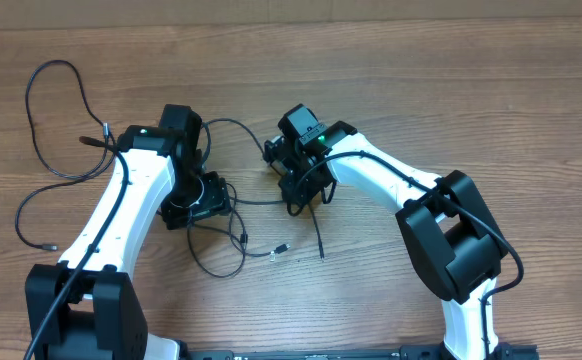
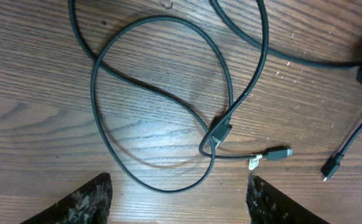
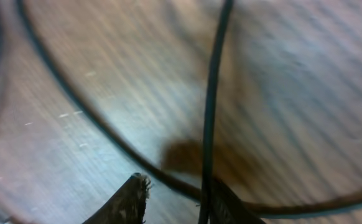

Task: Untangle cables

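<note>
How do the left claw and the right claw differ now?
The left claw stands wide open; the right claw has its fingers close together. Nothing lies between the left claw's fingers, while a cable runs between those of the right claw; whether it is gripped is unclear. Only the right claw hangs low over the wooden table.

Left claw (image 2: pixel 178 198) gapes wide, right claw (image 3: pixel 180 200) narrowly.

White arms (image 1: pixel 136 200), black joints (image 1: pixel 451 235), scuffed left end effector (image 2: pixel 178 202)
</note>
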